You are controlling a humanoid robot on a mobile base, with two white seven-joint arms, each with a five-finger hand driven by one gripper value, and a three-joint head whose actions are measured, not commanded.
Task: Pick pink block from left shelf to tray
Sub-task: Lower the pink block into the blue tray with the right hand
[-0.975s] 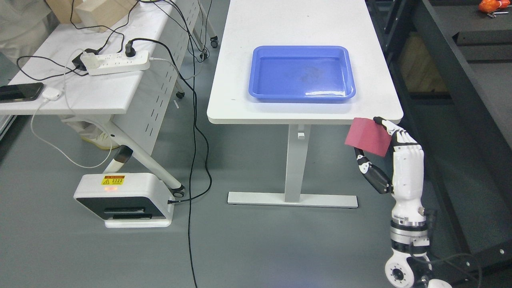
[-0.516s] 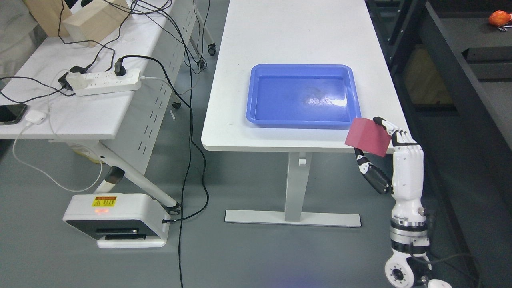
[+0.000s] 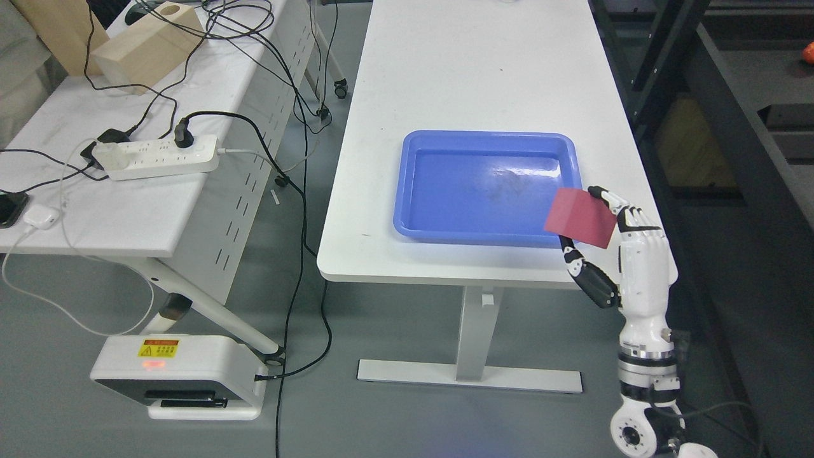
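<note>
While the right arm rises from the lower right corner of the head view, the right hand (image 3: pixel 620 245) stands upright with its fingers (image 3: pixel 613 200) and thumb clamped on the pink block (image 3: pixel 581 217). The block is held in the air, tilted, and it overlaps the near right corner of the blue tray (image 3: pixel 407 191) in this view (whether it is truly above the tray or just in front of it cannot be told). The tray sits on the white table (image 3: pixel 458 76), close to its near edge. Down on the grey floor to the left sits a white box (image 3: pixel 181 375) with a yellow warning label. Further left, a second table (image 3: pixel 127 203) carries a power strip (image 3: pixel 159 158), tangled black cables and a wooden block (image 3: pixel 146 44).
</note>
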